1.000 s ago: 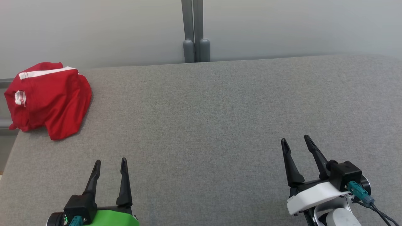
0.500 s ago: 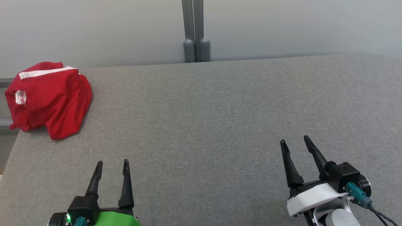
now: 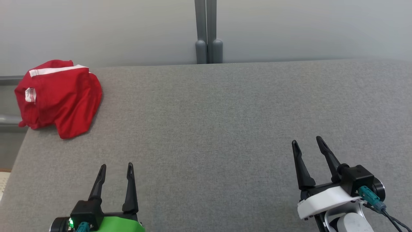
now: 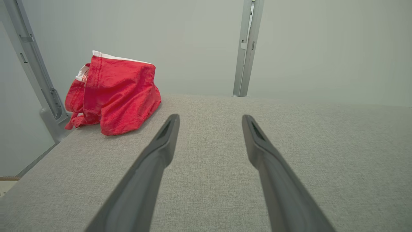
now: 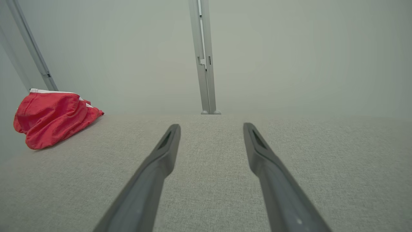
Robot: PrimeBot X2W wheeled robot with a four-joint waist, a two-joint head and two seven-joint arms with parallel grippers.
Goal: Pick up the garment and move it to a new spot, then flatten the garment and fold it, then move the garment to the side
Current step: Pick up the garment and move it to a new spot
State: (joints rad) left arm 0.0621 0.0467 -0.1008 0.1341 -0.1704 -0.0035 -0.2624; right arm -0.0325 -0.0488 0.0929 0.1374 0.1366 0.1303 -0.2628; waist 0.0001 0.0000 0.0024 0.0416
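The garment [image 3: 61,96] is red with a white band and lies bunched in a heap at the far left corner of the grey fabric surface [image 3: 212,122]. In the left wrist view the garment [image 4: 112,93] sits ahead and to the left; in the right wrist view the garment [image 5: 51,116] lies far off to the left. My left gripper [image 3: 116,167] is open at the lower left, well short of the heap, nothing between its fingers. Low on the right, my right gripper [image 3: 307,141] is open and empty too.
A pale partition wall stands behind the surface, with a grey upright post [image 3: 208,32] at its middle. The surface's left edge [image 3: 16,154] drops off just beyond the garment, where another grey post [image 4: 35,74] stands.
The whole head picture has shifted slightly right, so the camera turned a little. The garment lies as before and both grippers stay open in about the same places.
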